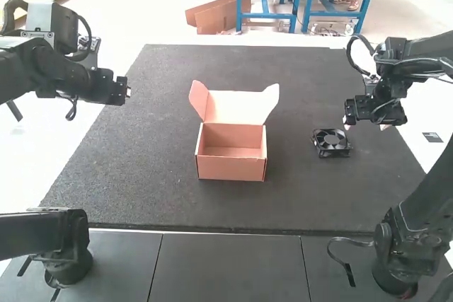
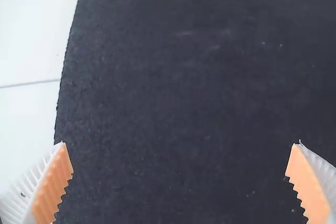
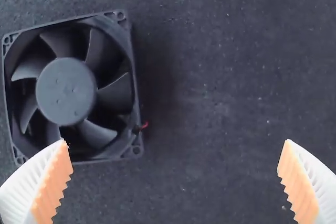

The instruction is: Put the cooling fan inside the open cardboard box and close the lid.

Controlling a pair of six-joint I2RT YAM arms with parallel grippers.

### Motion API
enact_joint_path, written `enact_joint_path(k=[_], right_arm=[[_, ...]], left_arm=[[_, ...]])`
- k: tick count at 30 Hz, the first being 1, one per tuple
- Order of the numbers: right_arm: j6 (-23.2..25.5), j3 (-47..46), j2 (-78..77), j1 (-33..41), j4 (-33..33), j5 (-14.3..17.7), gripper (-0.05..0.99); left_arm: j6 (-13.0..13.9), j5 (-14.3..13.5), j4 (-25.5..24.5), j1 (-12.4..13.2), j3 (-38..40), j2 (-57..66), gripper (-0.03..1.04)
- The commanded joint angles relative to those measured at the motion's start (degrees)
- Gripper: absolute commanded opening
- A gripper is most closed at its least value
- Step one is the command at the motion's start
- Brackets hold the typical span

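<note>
High view gave you the cardboard box (image 1: pixel 231 152) standing near the middle of the black mat (image 1: pixel 141 146). Its top was open, and its lid stood up at the far side with a small flap at each end. You could see nothing inside it but its bare floor.

The cooling fan (image 1: pixel 331 142) lay flat on the mat to the right of the box, apart from it, with its blades and hub facing up. Nothing was touching it.

Your right gripper (image 3: pixel 174 142) hung above the mat, just to the right of the fan and a little farther off. Right wrist view showed you its white ribbed fingers (image 3: pixel 47 182) with orange pads spread wide and released, gripping nothing. One corner of the fan sat close to one fingertip, and the rest of the gap between the fingers showed bare mat. A short red wire showed at the fan's edge.

Your left gripper (image 2: pixel 177 145) was over the far left part of the mat, well apart from the box. Its fingers were likewise spread wide, with only mat between them.
</note>
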Motion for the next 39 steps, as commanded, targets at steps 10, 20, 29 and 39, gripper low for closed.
enact_joint_path(k=[10,20,29,39], right_arm=[[-0.9,4.0,6.5,-0.7,0.9,2.4,0.9],[-1.1,5.1,10.1,-0.7,1.0,3.5,0.9],[-1.0,6.5,14.0,-0.7,1.0,3.7,0.9],[-0.9,7.4,18.3,-0.7,1.7,4.5,0.9]], left_arm=[[-0.9,-0.7,1.5,0.7,2.0,0.7,0.96],[-1.3,-0.7,1.4,0.6,2.7,0.7,0.96],[-2.1,-0.7,1.1,0.7,2.9,0.7,0.96],[-2.7,-0.7,1.1,0.7,3.7,0.8,0.96]])
